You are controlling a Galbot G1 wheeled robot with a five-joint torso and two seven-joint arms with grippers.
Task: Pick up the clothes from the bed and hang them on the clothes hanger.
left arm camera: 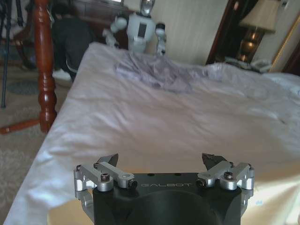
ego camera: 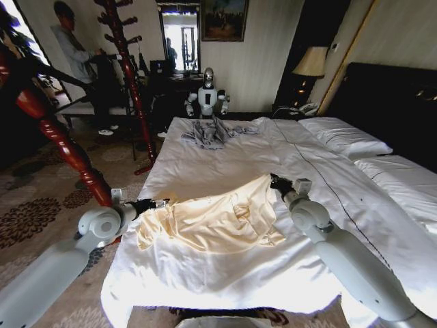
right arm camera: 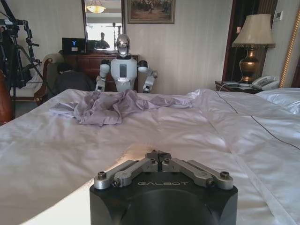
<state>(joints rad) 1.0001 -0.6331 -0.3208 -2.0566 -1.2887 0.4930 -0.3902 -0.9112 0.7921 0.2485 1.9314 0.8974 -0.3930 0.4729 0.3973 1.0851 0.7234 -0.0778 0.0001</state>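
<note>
The cream-yellow shirt (ego camera: 212, 220) lies spread and rumpled on the white sheet of the bed (ego camera: 225, 160), in the near half of the mattress, toward the edge at the 7 o'clock side of the head view. The left gripper (ego camera: 158, 203) sits at the garment's 9 o'clock corner, right at the mattress edge; in the left wrist view its fingertips (left arm camera: 111, 159) stand wide apart, with a pale yellow patch of cloth showing just below the gripper body, so it is open and whether it touches the fabric cannot be told. The right gripper (ego camera: 276, 183) is at the shirt's 1 o'clock corner, raised above the sheet; in the right wrist view its linkage is folded inward with the fingertips (right arm camera: 158, 154) meeting at the centre, so it is closed, and whether any cloth is pinched between them cannot be told. Well beyond the shirt, toward 12 o'clock on the bed, a smaller grey garment (ego camera: 213, 132) lies crumpled. White pillows (ego camera: 345, 139) sit at 2 o'clock against the dark headboard (ego camera: 396, 102). A red-brown turned wooden coat stand (ego camera: 130, 75) rises off the bed's 10 o'clock side, and another turned post (ego camera: 58, 140) of the same wood stands close by the left arm. A small white humanoid robot figure (ego camera: 207, 92) stands past the far end of the bed.
</note>
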